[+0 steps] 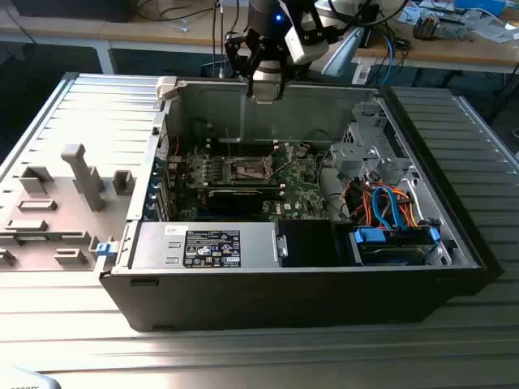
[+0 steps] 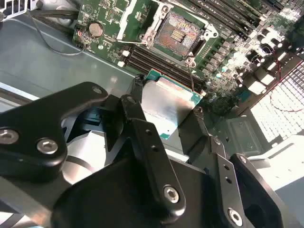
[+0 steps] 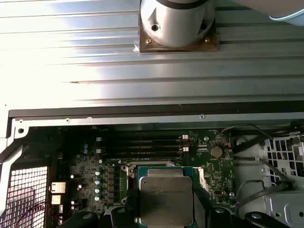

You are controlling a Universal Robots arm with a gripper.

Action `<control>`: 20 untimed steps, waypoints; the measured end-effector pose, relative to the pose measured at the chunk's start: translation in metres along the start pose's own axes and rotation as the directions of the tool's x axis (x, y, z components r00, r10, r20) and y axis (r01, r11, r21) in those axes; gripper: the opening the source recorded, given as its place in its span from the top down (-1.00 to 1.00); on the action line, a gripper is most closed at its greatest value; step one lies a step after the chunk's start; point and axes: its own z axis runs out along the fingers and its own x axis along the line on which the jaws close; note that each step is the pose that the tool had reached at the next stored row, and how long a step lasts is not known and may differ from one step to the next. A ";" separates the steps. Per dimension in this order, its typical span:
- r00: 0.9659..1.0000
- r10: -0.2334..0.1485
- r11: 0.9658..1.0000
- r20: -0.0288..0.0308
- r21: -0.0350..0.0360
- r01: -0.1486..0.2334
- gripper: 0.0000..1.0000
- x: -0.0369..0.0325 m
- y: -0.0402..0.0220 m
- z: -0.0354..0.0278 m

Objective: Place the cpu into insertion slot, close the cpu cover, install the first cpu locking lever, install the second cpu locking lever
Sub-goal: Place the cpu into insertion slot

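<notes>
My gripper [image 1: 266,89] hangs over the back wall of the open computer case, above the green board. It is shut on the cpu [image 3: 165,195], a flat square chip with a silvery top and green edge, held by two opposite sides between the black fingers [image 2: 142,128]. From underneath, the cpu [image 2: 167,105] sits in the gripper [image 2: 167,96], well above the board. The insertion slot [image 2: 178,31] is a dark square recess in a silvery frame and lies uncovered on the board [image 1: 247,168]. The cpu cover [image 2: 129,18] seems flipped up beside it. A thin lever [image 1: 228,146] stands upright.
The case's grey walls [image 1: 268,113] ring the board. A silvery power supply [image 1: 212,247] lies along the front, with blue cables [image 1: 389,207] and a drive cage [image 1: 365,154] on the exterior view's right. A grey fixture tray [image 1: 73,186] sits outside on the left. Memory slots [image 2: 156,59] run beside the socket.
</notes>
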 end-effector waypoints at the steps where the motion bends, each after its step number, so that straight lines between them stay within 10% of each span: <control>1: 1.000 0.000 1.000 0.000 0.000 0.000 -0.08 0.0000 0.0000 0.0000; 20: 1.000 0.002 1.000 0.000 -0.001 -0.002 -0.08 0.0320 -0.0017 0.0008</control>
